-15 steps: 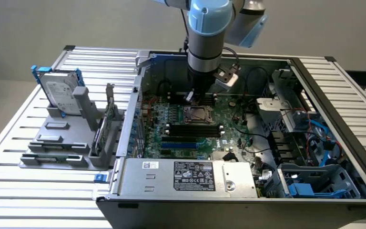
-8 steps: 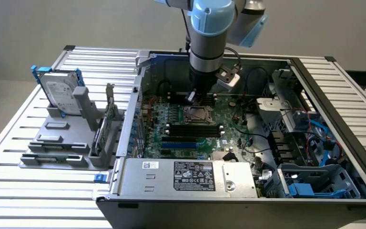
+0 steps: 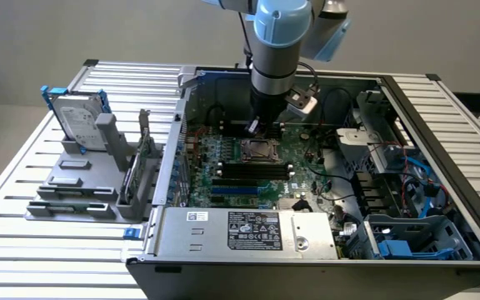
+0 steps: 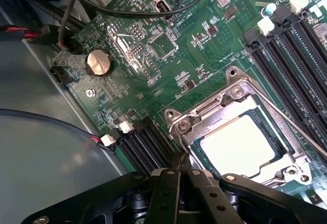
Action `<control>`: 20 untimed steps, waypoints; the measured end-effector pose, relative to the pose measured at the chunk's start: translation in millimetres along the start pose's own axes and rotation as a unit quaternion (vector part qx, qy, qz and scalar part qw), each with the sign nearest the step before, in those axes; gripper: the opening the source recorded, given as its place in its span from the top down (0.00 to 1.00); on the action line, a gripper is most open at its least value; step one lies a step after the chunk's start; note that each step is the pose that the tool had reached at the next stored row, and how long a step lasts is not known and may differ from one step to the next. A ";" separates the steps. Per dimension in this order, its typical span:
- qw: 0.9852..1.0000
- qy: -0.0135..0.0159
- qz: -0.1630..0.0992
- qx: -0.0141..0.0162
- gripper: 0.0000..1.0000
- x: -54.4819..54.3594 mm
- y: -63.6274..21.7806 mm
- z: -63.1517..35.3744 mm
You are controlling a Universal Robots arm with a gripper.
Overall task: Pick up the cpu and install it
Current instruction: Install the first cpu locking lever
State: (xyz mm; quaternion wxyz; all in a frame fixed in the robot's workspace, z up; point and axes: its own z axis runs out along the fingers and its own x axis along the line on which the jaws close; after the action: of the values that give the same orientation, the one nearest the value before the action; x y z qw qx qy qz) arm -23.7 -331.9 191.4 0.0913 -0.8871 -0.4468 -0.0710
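Green motherboard [image 4: 153, 81]; pale silver cpu [image 4: 237, 145]; black claw [image 4: 180, 169].

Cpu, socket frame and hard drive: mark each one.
cpu [image 4: 239, 146], wrist view, middle of its metal top.
socket frame [image 4: 203, 119], wrist view, its metal edge.
hard drive [image 3: 80, 117], exterior view, its labelled face.

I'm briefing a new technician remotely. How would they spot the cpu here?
Start at the open computer case and find the green motherboard on its floor. Near its middle is a metal-framed socket; the cpu is the plain pale square lying inside that frame, beside the long black slots.
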 end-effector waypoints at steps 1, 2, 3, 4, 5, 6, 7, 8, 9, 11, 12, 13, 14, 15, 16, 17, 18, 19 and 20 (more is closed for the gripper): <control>1.000 0.000 0.000 0.000 0.89 0.1 0.1 0.0; 1.000 0.000 0.000 0.000 0.89 0.1 0.2 0.0; 1.000 0.000 0.000 0.000 0.89 0.1 0.2 0.0; 1.000 0.000 0.000 0.000 0.89 0.3 0.3 0.2; 1.000 0.000 0.000 0.000 0.89 0.3 0.4 0.1; 1.000 0.000 0.000 0.000 0.89 0.4 0.4 0.1; 1.000 0.000 0.000 0.000 0.89 0.5 0.5 0.1; 1.000 0.000 0.000 0.000 0.89 0.5 0.7 0.1; 1.000 0.000 0.000 0.000 0.89 0.5 0.9 0.1; 1.000 -0.001 0.001 0.001 0.89 0.4 1.2 0.1; 1.000 -0.001 0.001 0.001 0.89 0.2 1.4 0.0; 1.000 -0.001 0.001 0.002 0.89 0.1 1.5 -0.1; 1.000 -0.002 0.002 0.003 0.89 -0.1 1.7 -0.3; 1.000 -0.002 0.002 0.003 0.89 -0.3 1.9 -0.5; 1.000 -0.002 0.002 0.004 0.89 -0.5 2.1 -0.9; 1.000 -0.003 0.002 0.005 0.89 -0.7 2.3 -1.3; 1.000 -0.003 0.003 0.005 0.89 -0.7 2.4 -1.7; 1.000 -0.003 0.003 0.006 0.89 -0.8 2.5 -2.3; 1.000 -0.004 0.003 0.007 0.89 -0.8 2.5 -3.0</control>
State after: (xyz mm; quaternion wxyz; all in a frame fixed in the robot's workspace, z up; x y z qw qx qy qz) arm -22.4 -334.6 193.9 0.0960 -0.8881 -0.4448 -0.0645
